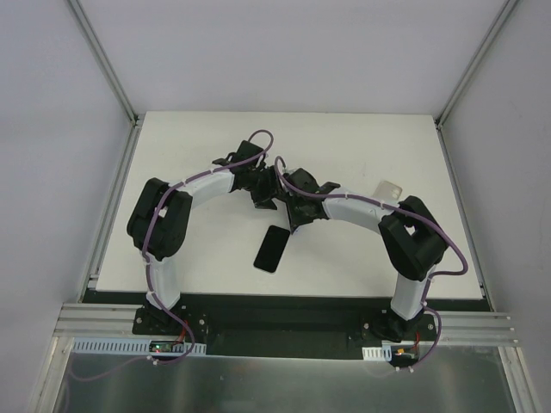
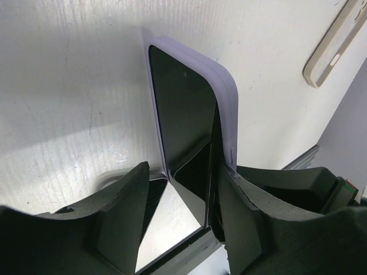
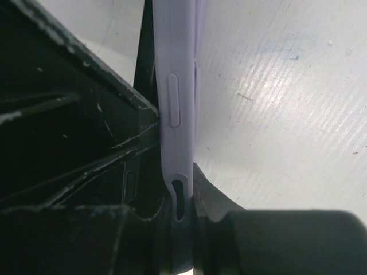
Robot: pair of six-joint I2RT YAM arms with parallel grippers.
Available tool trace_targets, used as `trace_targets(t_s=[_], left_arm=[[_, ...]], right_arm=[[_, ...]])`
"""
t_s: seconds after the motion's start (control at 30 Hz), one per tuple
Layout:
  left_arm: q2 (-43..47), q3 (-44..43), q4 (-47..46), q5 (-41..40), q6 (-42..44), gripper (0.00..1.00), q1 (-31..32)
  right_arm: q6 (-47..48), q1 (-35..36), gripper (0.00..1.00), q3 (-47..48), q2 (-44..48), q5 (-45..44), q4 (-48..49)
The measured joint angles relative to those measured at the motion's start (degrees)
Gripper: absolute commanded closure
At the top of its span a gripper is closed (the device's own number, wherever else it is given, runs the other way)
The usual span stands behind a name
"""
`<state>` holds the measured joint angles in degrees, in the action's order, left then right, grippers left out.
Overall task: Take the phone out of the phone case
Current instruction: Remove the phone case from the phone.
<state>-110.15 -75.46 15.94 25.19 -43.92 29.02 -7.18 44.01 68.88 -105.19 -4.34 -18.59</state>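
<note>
**Cased phone point(image 2: 182, 109) gripped just beyond black handset point(image 1: 272, 248)**

The right gripper point(image 3: 178, 149) pinches the lilac phone case point(image 3: 175, 86) by its edge. The phone's long axis runs out past the left gripper point(image 2: 184, 175), whose hold I cannot tell. White table point(image 1: 198, 146) stretches beyond the handset, and a beige case point(image 1: 389, 188) lies well to its right.

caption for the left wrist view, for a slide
Phone in a lavender case sits between the fingers of the left gripper; a beige case lies on the table beyond.

White arm links point(image 1: 202, 183) carry black joints point(image 1: 159, 220), purple cables point(image 1: 262, 133), scuffed black jaws
</note>
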Motion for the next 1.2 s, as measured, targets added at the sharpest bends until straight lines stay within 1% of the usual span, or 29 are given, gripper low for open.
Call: trace_targets(t_s=[0.27,0.4,0.63,0.67,0.83,1.1,1.13,1.2], left_arm=[[0.7,0.7,0.5,0.1,2.1,0.56,-0.2],[1.0,0.9,1.4,-0.2,2.8,0.58,-0.2],[1.1,1.1,2.3,1.2,3.4,0.69,1.0],[1.1,1.1,2.4,1.7,3.4,0.72,1.4],[0.7,0.3,3.0,3.3,3.5,0.75,3.0],[-0.2,-0.3,2.8,5.0,3.4,0.76,3.3],[-0.2,-0.4,2.8,5.2,3.4,0.79,3.3],[-0.4,-0.5,2.7,5.6,3.4,0.81,3.3]], right_arm=[[0.3,1.0,0.99,0.4,0.0,-1.0,-1.0],[0.3,1.7,0.99,1.0,0.0,-3.0,-2.6],[0.2,4.2,0.99,1.0,1.7,-10.5,-7.5],[0.4,4.7,0.99,0.9,2.1,-11.7,-8.6],[1.2,6.9,0.99,0.4,3.7,-16.1,-12.3],[0.3,7.1,0.99,-0.5,4.9,-16.9,-12.5],[-0.1,7.1,0.99,-0.5,4.9,-16.9,-12.5],[-0.8,7.1,0.99,-0.7,5.1,-16.9,-12.3]])
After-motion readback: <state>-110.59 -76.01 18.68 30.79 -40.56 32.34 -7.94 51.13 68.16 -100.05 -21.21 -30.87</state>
